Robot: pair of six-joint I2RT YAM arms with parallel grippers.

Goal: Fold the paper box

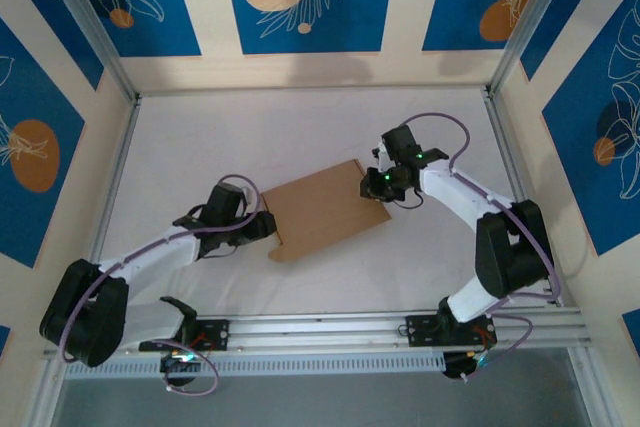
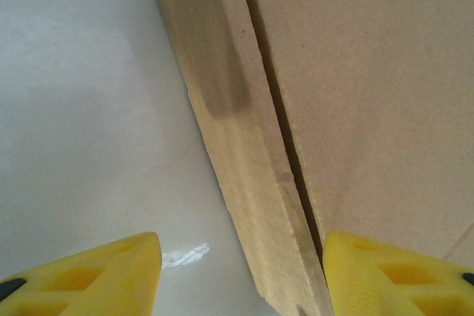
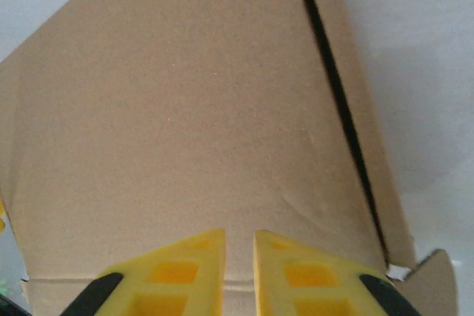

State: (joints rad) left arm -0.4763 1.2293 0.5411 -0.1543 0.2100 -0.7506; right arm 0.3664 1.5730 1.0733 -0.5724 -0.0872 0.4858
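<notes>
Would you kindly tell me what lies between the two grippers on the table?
The box lies between them, with the left gripper at its left edge and the right gripper at its right edge. The top view shows this.

Far half of the table [image 1: 300,127] is open, and so is the near strip before the arm bases. The paper box [image 1: 325,207] blocks the centre. The left gripper [image 1: 262,225] crowds its left edge, the right gripper [image 1: 378,185] its far right corner. Frame rails [image 1: 112,187] fence both sides.
</notes>
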